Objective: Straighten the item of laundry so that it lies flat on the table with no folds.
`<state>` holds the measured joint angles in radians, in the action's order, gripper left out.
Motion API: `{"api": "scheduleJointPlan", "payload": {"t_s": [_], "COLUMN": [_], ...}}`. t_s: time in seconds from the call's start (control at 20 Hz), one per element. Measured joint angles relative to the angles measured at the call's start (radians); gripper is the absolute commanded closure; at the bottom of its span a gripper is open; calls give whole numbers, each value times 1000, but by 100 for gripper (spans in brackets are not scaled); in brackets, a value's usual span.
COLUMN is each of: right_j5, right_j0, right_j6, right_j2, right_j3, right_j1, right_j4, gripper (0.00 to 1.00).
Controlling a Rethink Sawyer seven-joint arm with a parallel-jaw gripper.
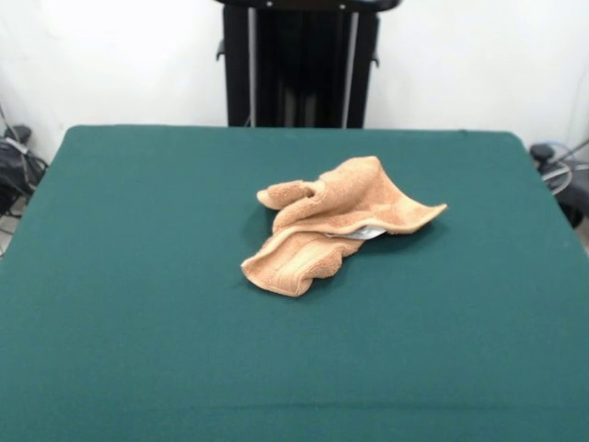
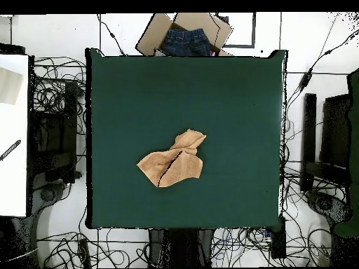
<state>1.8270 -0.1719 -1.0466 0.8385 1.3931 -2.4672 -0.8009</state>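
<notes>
The tan terry-cloth towel (image 1: 336, 221) lies crumpled and folded over itself near the middle of the dark green table (image 1: 138, 304). A woven band shows along its near edge and a small white tag (image 1: 366, 235) peeks out under a fold on the right. In the overhead view the towel (image 2: 175, 162) sits a little below the centre of the table (image 2: 231, 98), with a dark crease running through it. The gripper and arm show in neither view. Only the black pedestal (image 1: 299, 64) stands at the table's far side.
A cardboard box holding blue denim (image 2: 186, 36) sits beyond the table's top edge in the overhead view. Cables and dark equipment (image 2: 52, 140) lie on the floor around the table. A white surface (image 2: 14, 133) stands at the left.
</notes>
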Motion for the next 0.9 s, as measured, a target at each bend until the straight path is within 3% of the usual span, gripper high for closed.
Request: {"api": "scheduleJointPlan", "payload": {"t_s": [0.4, 0.9], "right_j5": [163, 87], "right_j0": [-20, -56], "right_j6": [1, 1], "right_j2": [51, 126], "right_j3": [-32, -10], "right_j1": [76, 76], "right_j4": [-1, -11], "gripper": [0, 0]}}
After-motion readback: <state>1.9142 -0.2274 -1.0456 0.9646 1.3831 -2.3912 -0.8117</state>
